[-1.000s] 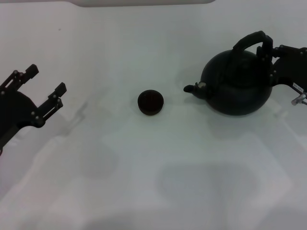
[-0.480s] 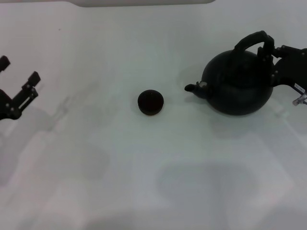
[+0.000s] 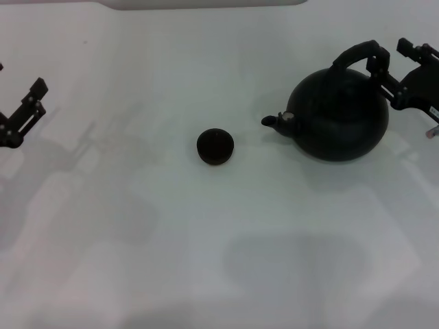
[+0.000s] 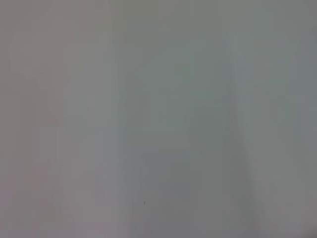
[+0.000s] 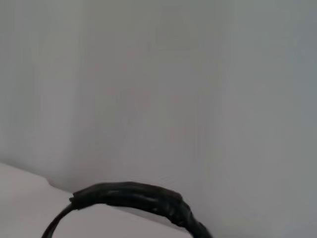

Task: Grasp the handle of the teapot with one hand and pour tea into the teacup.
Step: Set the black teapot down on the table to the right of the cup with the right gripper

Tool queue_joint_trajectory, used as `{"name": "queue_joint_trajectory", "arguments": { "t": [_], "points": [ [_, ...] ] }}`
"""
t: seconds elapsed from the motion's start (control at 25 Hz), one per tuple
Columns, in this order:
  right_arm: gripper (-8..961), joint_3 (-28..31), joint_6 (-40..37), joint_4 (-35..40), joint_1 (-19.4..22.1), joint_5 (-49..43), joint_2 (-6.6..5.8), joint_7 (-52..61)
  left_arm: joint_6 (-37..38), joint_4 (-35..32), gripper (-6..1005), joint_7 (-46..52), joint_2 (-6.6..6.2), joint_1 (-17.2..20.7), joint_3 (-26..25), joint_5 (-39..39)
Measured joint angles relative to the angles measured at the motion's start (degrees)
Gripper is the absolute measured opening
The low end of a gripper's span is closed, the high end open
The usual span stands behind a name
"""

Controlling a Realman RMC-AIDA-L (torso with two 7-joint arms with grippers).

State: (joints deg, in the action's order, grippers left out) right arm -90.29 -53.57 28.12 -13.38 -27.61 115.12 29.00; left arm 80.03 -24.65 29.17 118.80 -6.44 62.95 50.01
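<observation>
One teapot (image 3: 337, 116) is seen in the right part of the head view, its short spout (image 3: 273, 120) pointed toward the frame's centre. One arched handle (image 3: 360, 56) loops over its top, and the right end effector (image 3: 385, 70) is placed at the handle's right end in the upper right of the frame; its fingers appear spread open at the handle, though the black parts merge there and the contact is hard to make out. In the right wrist view only a stretch of the handle (image 5: 133, 197) is shown. One teacup (image 3: 215, 146) stands near the middle of the frame, left of the spout and apart from it. Both are carried by the white counter (image 3: 226, 233). At the far left edge, the left end effector (image 3: 20, 113) is seen with fingers spread, holding nothing.
</observation>
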Motion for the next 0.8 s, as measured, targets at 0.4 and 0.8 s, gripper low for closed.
{"name": "queue_joint_trajectory", "arguments": {
  "t": [0.4, 0.8],
  "points": [
    [812, 1.7, -4.3, 0.0, 0.7, 0.0, -0.22, 0.3, 0.3, -0.3, 743, -0.1, -0.02, 0.1, 0.0, 0.0],
    [813, 2.2, -11.9, -0.5, 4.2, -0.5, -0.84, 0.5, 0.4, -0.3, 744, -0.2, 0.11, 0.6, 0.0, -0.1]
  ]
}}
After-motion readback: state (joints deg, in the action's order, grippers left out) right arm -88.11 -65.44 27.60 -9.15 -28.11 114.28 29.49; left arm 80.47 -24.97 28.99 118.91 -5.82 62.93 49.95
